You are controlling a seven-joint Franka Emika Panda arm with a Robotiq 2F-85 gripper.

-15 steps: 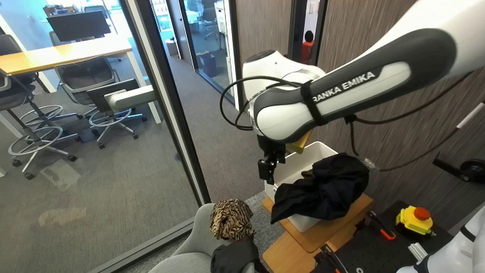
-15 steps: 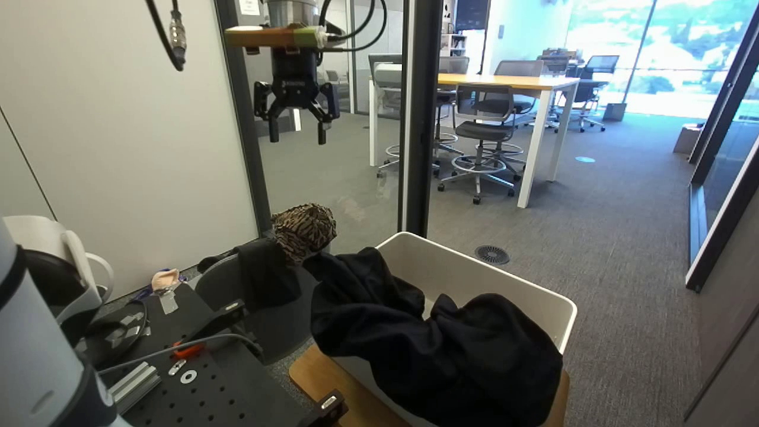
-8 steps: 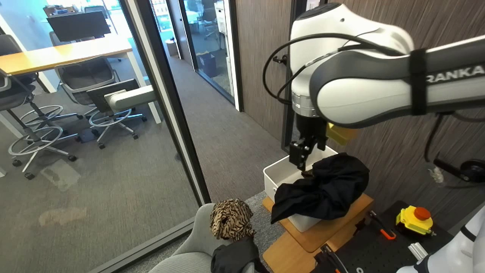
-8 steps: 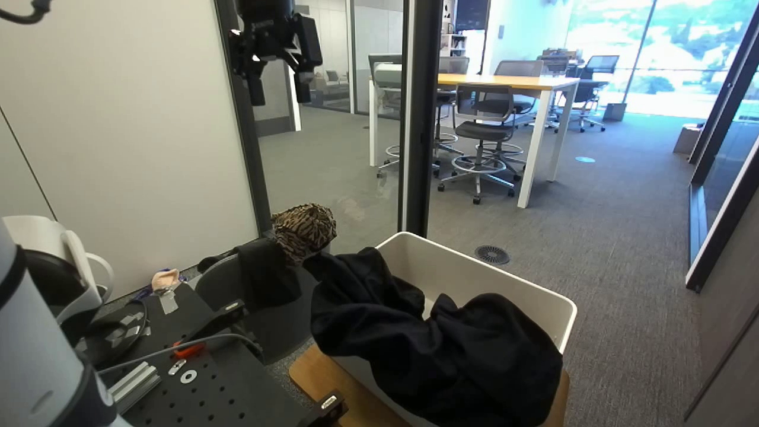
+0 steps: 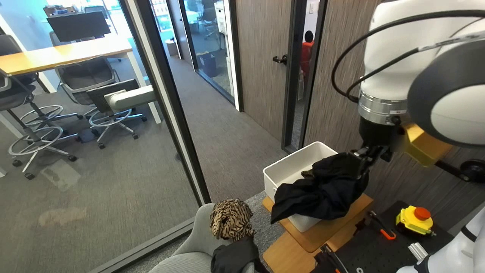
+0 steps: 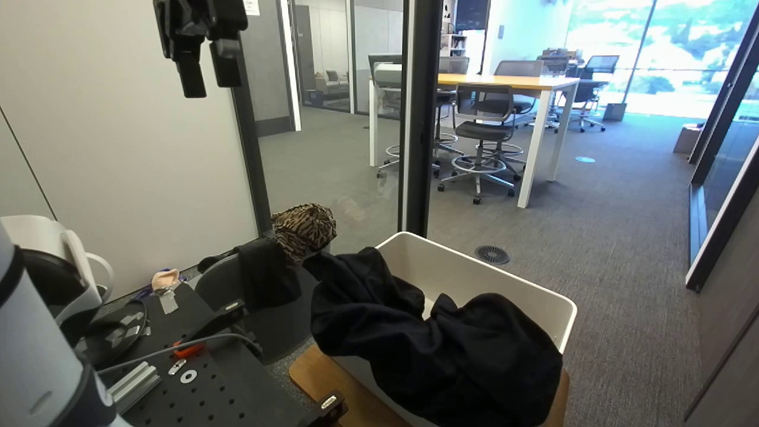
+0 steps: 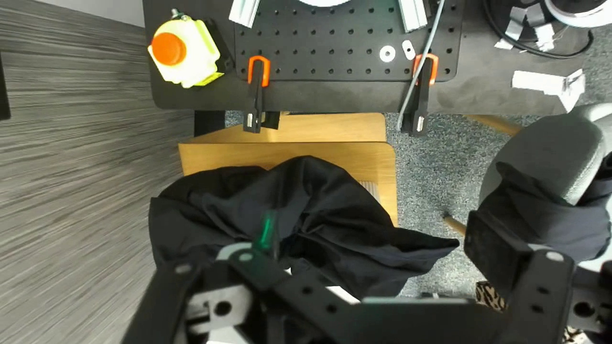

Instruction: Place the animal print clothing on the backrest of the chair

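Tan-and-black striped cloth (image 5: 233, 215) lies bunched on the curved grey chair (image 5: 202, 232), the jaws spread apart.

In both exterior views, clothing (image 5: 232, 220) on the chair (image 5: 202, 239), left of the bin (image 5: 290, 167) atop a stand (image 5: 308, 242)

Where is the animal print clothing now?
In the lower centre of an exterior view, the animal print clothing is bunched on the gray chair's backrest, beside the dark cloth and left of the white bin.

A wooden stand (image 5: 326, 231) beneath the pincer (image 6: 210, 79) bears a white bin (image 6: 456, 273), and a black bench (image 7: 334, 98) to the pincer's side bears a yellow box (image 7: 193, 57).
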